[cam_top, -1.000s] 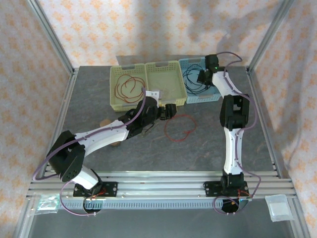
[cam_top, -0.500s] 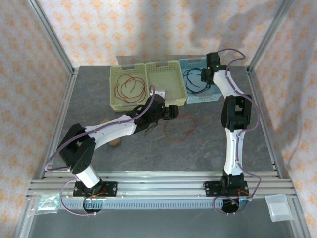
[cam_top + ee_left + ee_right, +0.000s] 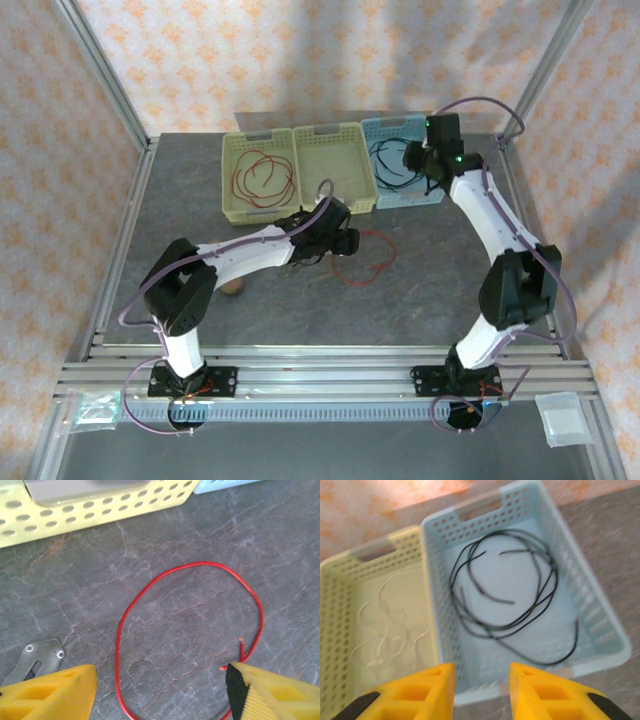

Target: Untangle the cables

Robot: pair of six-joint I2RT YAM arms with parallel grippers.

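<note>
A red cable (image 3: 362, 258) lies as one loose loop (image 3: 190, 630) on the grey table, in front of the baskets. My left gripper (image 3: 340, 240) hovers at the loop's left side. It is open (image 3: 161, 680), its yellow fingers straddling the loop's near part with the cable's two ends by the right finger. More red cables (image 3: 262, 178) sit in the left yellow basket. Black cables (image 3: 505, 605) are coiled in the blue basket (image 3: 385, 125). Whitish cables (image 3: 385, 630) lie in the middle basket. My right gripper (image 3: 415, 160) hangs above the blue basket's near wall, open (image 3: 481, 672), with nothing between its fingers.
The three baskets, yellow (image 3: 228, 165), pale yellow (image 3: 325, 130) and blue (image 3: 600, 625), stand side by side at the table's back. A small brown object (image 3: 232, 285) lies by the left arm. A flat metal piece (image 3: 42, 655) rests near my left finger. Frame posts border the table.
The left arm has come down toward the red loop, its jaws a little narrower. The right gripper has opened and lifted back from the blue basket.
</note>
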